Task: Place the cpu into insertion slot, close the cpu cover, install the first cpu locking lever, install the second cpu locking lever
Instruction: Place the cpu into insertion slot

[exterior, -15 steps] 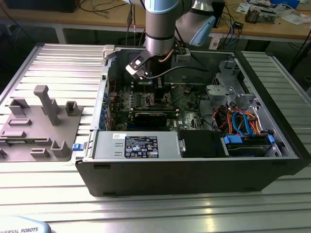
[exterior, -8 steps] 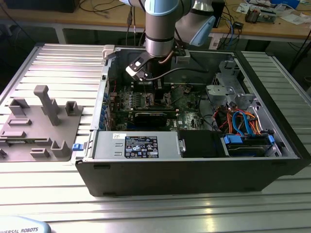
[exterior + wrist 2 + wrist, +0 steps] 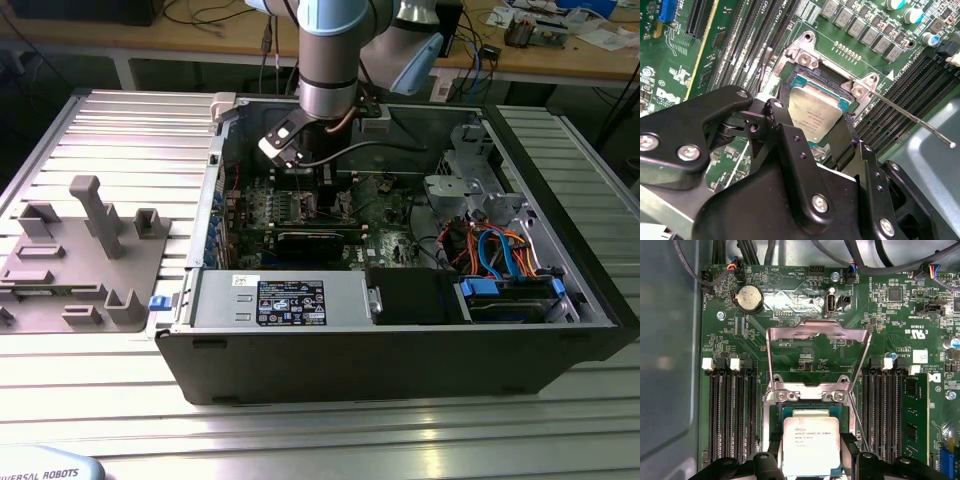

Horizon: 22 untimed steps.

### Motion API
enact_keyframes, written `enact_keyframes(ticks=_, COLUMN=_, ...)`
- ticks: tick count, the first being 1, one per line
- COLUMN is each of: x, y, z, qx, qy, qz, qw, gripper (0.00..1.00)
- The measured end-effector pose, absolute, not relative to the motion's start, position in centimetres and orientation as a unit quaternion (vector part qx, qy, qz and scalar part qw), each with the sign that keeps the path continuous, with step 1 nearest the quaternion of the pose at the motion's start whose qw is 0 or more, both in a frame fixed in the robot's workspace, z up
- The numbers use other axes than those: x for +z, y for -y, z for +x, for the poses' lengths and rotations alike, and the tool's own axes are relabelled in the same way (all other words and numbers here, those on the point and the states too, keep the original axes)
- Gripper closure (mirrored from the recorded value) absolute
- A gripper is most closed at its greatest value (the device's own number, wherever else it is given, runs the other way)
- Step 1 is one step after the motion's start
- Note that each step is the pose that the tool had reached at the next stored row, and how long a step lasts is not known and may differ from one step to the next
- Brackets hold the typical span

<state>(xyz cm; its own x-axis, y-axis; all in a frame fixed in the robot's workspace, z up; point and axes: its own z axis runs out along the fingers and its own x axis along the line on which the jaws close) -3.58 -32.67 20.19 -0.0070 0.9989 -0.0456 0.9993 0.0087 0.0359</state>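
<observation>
The claw (image 3: 812, 117) is gripping the cpu (image 3: 811, 440) by two opposite edges, directly at the insertion slot (image 3: 790, 412). The cpu cover (image 3: 817, 330) is standing open, leaving that slot unobstructed between the memory slots (image 3: 732, 410).

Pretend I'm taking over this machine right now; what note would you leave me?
The pincer is shut on the cpu, down inside the open computer case.
The cpu sits directly over the insertion slot; I cannot tell whether it is fully seated.
The cpu cover is swung up and open.
The locking lever sticks out, unlatched.
Done: the cpu is at the slot. Not done: the cover is not closed and the lever is not latched.
</observation>
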Motion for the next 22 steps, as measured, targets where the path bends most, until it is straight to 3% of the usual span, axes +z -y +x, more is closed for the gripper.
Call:
enact_keyframes(ticks=20, x=19.84, y=32.64, z=-3.58, qx=-0.003, qy=-0.710, qz=0.704, qw=0.029, gripper=0.46)
enact_keyframes(ticks=22, x=19.85, y=32.64, z=-3.58, qx=-0.003, qy=-0.710, qz=0.704, qw=0.029, gripper=0.38)
